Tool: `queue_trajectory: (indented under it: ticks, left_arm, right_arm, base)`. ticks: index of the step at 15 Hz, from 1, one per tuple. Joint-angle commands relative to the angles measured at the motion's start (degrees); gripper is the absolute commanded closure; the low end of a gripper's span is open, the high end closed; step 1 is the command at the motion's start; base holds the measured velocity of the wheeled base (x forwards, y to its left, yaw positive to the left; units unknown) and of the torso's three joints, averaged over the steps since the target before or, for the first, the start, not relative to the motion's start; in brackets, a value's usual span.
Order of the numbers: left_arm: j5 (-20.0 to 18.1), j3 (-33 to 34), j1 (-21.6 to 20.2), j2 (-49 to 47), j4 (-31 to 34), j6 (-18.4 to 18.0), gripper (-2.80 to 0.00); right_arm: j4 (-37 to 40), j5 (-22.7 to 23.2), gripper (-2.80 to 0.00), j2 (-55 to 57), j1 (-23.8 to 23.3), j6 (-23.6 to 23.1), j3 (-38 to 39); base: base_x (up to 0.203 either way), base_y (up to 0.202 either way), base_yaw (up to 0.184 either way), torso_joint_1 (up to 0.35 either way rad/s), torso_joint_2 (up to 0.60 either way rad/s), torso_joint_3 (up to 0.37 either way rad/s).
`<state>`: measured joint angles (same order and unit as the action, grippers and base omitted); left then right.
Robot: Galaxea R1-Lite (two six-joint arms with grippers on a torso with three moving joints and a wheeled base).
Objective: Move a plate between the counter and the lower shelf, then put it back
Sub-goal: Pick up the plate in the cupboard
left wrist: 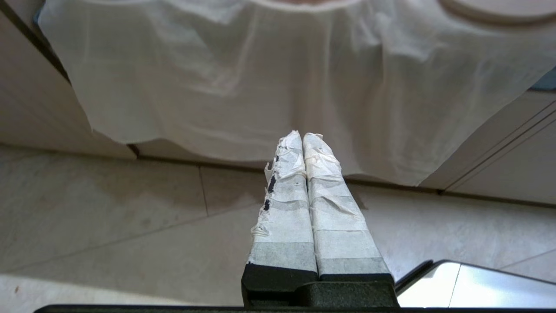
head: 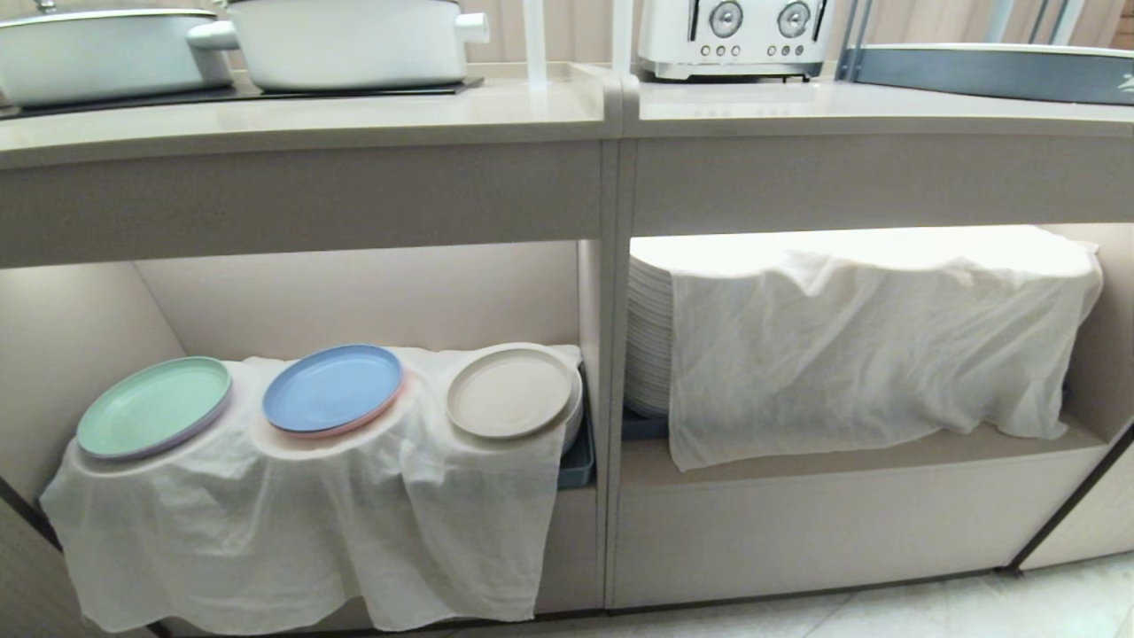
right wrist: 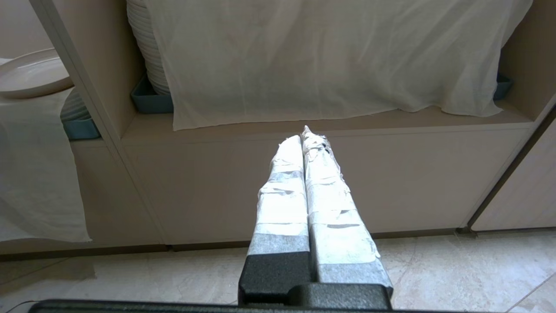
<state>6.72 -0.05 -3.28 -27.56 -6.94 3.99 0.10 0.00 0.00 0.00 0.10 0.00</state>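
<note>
a kitchen unit is seen from the head view, with the counter (head: 354, 115) running across the top and the lower shelf (head: 797, 456) open beneath it; the cream plate (head: 509, 392) is found in the left compartment of the shelf, resting flat on a white cloth (head: 292, 523) draped over hidden stacks, just beside the divider; a blue plate (head: 332, 388) and a green plate (head: 153, 406) are laid on the same cloth further to the robot's left; two white pots (head: 345, 40) and a toaster (head: 735, 35) are set on the counter, where no plate is seen; neither arm is shown in the head view; in the left wrist view the left gripper (left wrist: 302, 138) is seen low, in front of the hanging cloth and above the floor, its taped fingers pressed together and holding nothing; in the right wrist view the right gripper (right wrist: 304, 137) is likewise closed and empty, pointed at the front of the right compartment; nothing is being carried, and it cannot be told whether the task is finished or not yet begun.
</note>
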Motion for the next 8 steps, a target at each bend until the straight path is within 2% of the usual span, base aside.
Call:
queue_trajectory:
  ticks: [1, 8]
  left_arm:
    - [-0.3, 0.0, 0.4, 4.7, 0.1, -0.2, 0.00]
    - [-2.5, 0.0, 2.0, 13.0, 1.5, -0.3, 0.00]
  right_arm:
    - [0.0, 0.0, 0.00, 0.0, 0.0, 0.0, 0.0]
    - [0.0, 0.0, 0.00, 0.0, 0.0, 0.0, 0.0]
  base:
    - [0.000, 0.000, 0.000, 0.000, 0.00, 0.000]
    - [0.000, 0.000, 0.000, 0.000, 0.00, 0.000]
